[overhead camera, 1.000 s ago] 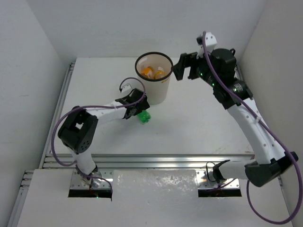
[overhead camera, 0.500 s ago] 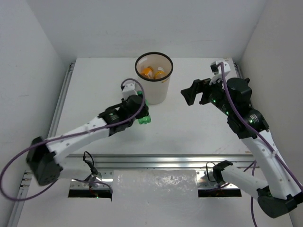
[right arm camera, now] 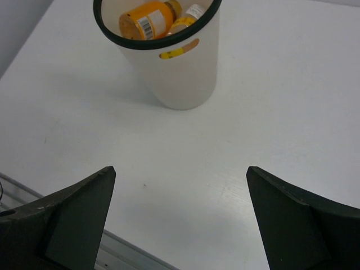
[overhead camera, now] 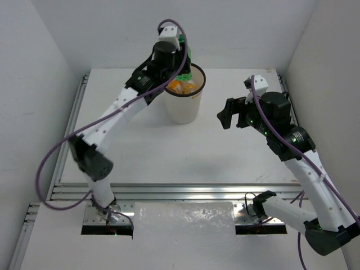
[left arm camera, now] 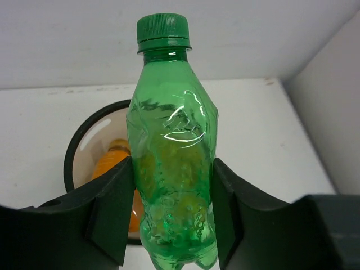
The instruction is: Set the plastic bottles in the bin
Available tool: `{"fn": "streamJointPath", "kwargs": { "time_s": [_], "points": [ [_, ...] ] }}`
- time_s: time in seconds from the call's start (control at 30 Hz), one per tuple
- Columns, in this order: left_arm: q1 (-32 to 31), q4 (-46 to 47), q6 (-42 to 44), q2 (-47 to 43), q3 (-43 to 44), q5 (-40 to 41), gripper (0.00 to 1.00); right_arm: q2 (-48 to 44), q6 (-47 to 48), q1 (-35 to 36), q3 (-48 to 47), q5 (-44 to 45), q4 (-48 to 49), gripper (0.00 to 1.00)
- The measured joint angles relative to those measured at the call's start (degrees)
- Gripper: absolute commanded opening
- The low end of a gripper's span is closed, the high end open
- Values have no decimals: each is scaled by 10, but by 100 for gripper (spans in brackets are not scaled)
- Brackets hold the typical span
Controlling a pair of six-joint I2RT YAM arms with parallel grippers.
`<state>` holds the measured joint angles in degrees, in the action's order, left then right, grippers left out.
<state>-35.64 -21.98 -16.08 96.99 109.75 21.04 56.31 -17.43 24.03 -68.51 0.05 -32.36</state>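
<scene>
My left gripper [left arm camera: 171, 164] is shut on a green plastic bottle [left arm camera: 171, 140], which stands upright between the pads with its cap up. In the top view the gripper [overhead camera: 181, 63] and the green bottle [overhead camera: 189, 54] hang over the back left rim of the bin [overhead camera: 183, 107], a white bucket with a black ring. Orange bottles [right arm camera: 147, 19] lie inside the bin [right arm camera: 180, 73], and one orange bottle [left arm camera: 109, 166] shows behind the green one. My right gripper [overhead camera: 224, 114] stands open and holds nothing, to the right of the bin and pointing at it.
White walls close the table at the back and on both sides. An aluminium rail [overhead camera: 169, 191] runs along the near edge. A purple cable loops off each arm. The table [right arm camera: 270, 140] shows bare white between my right gripper [right arm camera: 180, 214] and the bin.
My left gripper closed on the green bottle beside the bin and lifted it up above the bin's rim. The right arm drew back from the bin to the right and lower.
</scene>
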Motion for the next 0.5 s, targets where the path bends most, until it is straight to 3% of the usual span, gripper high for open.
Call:
{"fn": "streamJointPath", "kwargs": {
  "time_s": [0.07, 0.17, 0.2, 0.3, 0.37, 0.5],
  "points": [
    [17, -38, 13, 75, 67, -15, 13, 0, 5, 0, -3, 7, -13, 99],
    [31, -95, 28, 154, 117, -31, 36, 0, 10, 0, -17, 17, -33, 99],
    [34, -112, 31, 171, 124, -34, 56, 0, 10, 0, -23, 19, -38, 99],
    [37, -158, 42, 200, 146, -38, 89, -3, 10, 0, -34, 23, -46, 99],
    [37, -178, 40, 209, 172, -38, 99, -7, 11, 0, -41, 23, -58, 99],
    [37, -181, 34, 179, 175, -32, 100, -14, 11, 0, -58, 25, -79, 99]
  ]
}}
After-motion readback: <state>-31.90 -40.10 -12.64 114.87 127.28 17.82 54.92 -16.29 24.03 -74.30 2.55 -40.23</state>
